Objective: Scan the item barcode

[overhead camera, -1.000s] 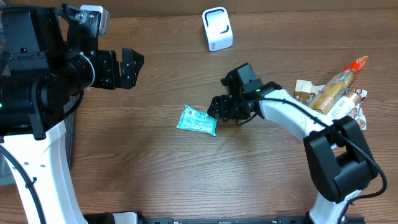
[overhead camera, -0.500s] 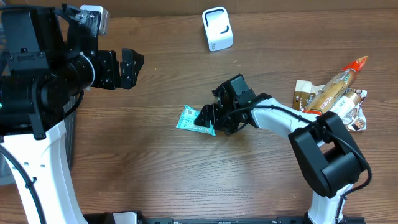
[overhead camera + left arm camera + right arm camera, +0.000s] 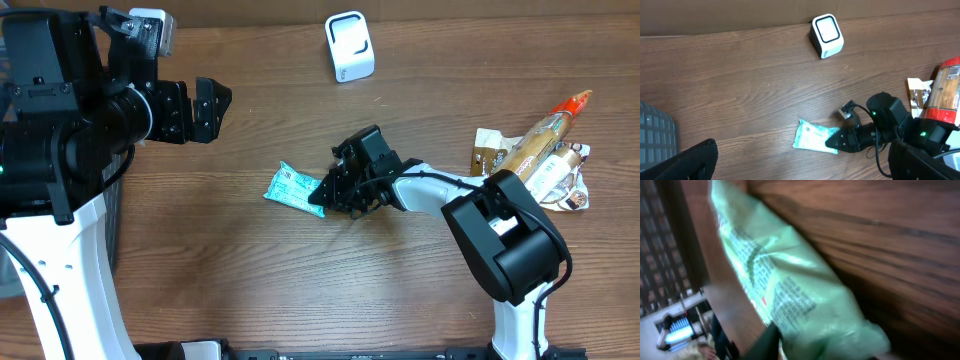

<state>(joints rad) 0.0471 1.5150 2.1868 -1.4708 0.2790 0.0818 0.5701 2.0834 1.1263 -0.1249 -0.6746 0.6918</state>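
Overhead view, clock directions read with 12 at the far edge of the table (image 3: 250, 290). The right gripper (image 3: 322, 194) sits low at mid-table, its jaws drawn nearly together on the near end of the teal packet (image 3: 290, 187). The grip appears to hold only that end. The packet extends from the fingertips toward 9 o'clock, with its long axis running roughly 10 to 4, flat on the wood. The left gripper (image 3: 196, 108), at 10 o'clock from the packet and well apart, is spread wide and holds nothing, so the right arm is clearly the nearer. The white scanner (image 3: 350, 46) stands at about 12 o'clock from the right gripper, near the far edge. The carry would therefore likely run away from the robot, with the printed face turned toward the scanner's window.
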